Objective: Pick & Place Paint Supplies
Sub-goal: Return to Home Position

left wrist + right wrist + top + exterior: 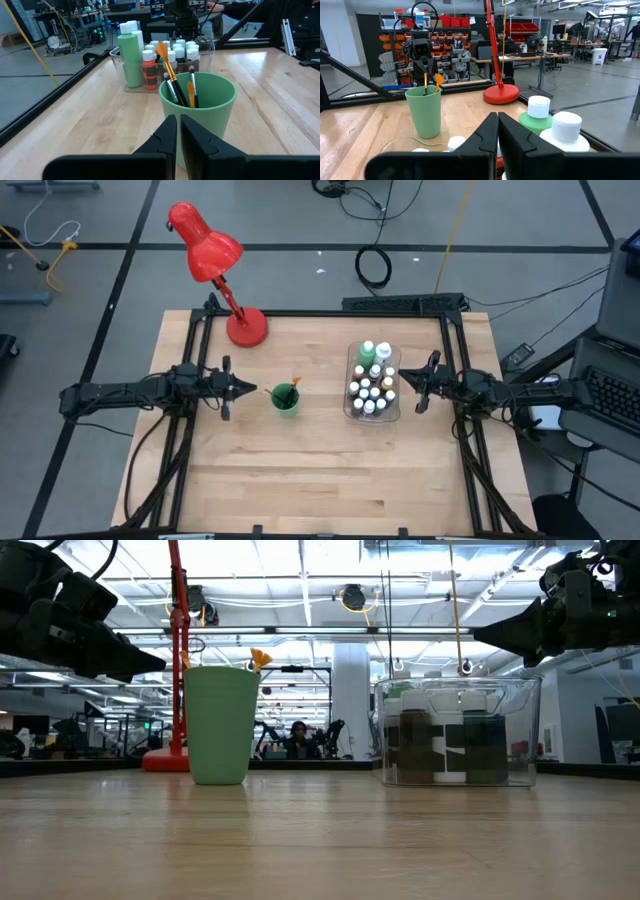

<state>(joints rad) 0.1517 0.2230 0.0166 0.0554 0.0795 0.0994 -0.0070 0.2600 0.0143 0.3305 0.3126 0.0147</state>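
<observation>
Bottles: the paint bottles (pixel 372 380) stood upright in the clear tray (pixel 398 412), right of table centre, with white caps up and long axes vertical.
Looks: the small ones were green, orange and dark, with taller green and white ones at the tray's far end.
Brushes: the paintbrushes (pixel 172 82) leaned in the green cup (pixel 285 397), dark handles down – two orange tips up.
Left gripper: the left gripper (pixel 250 389) had its fingers pressed together, holding nothing – it hovered just beside the cup, on the side away from the tray.
Right gripper: the right gripper (pixel 403 380) was closed too and empty, just off the tray's outer side.
Lamp: a red lamp (pixel 215 260) stood at the far left corner.
</observation>
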